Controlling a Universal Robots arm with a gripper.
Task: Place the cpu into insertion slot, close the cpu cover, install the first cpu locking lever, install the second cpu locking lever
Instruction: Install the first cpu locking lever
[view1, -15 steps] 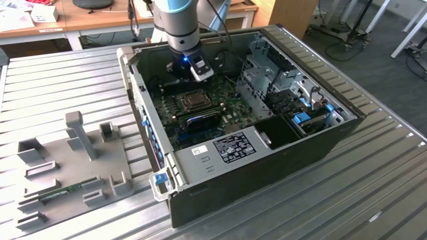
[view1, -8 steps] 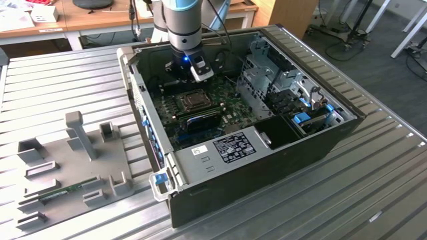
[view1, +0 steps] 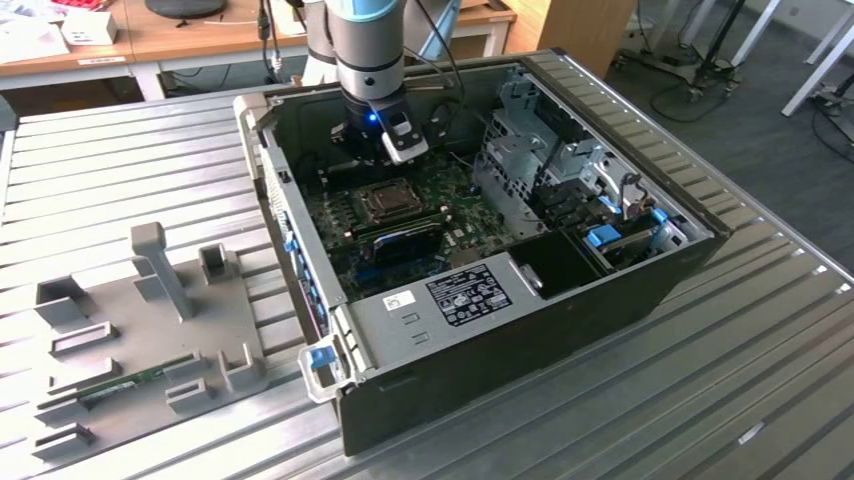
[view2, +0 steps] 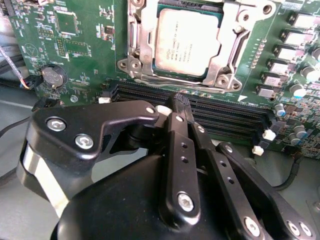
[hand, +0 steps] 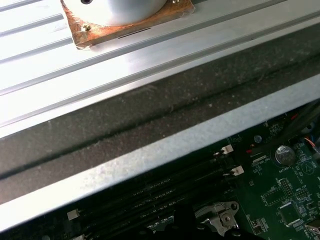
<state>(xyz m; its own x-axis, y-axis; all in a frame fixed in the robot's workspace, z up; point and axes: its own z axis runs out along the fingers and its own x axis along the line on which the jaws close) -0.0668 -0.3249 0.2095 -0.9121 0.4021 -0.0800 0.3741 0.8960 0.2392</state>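
So, you've got the gripper (view2: 176, 107) hanging inside the open PC case (view1: 561, 330), just above the motherboard (view1: 427, 215), w/ its fingers pressed together and nothing between them. In the second wrist view the fingertips sit over the long black memory slots (view2: 225, 117), just at the 6 o'clock side of the socket.

The cpu (view2: 189, 40) lies flat in the insertion slot (view2: 134, 37), silver top up. The cpu cover (view2: 227, 55) looks folded down around it, its metal frame bordering the chip on the sides you can see. Can't tell whether either locking lever is latched.

In the exterior view the insertion slot (view1: 387, 200) sits just below the arm's wrist, toward 6 o'clock from it. A white-and-black label (view1: 467, 293) is stuck on the metal panel near the case's front. On the slatted metal counter (view1: 120, 170), at 9 o'clock from the case, you've got a grey fixture tray (view1: 147, 320) w/ upright posts, and one green memory stick (view1: 127, 385) lies in it.

In the first wrist view the case's metal wall (hand: 165, 150) runs beside the memory slots.
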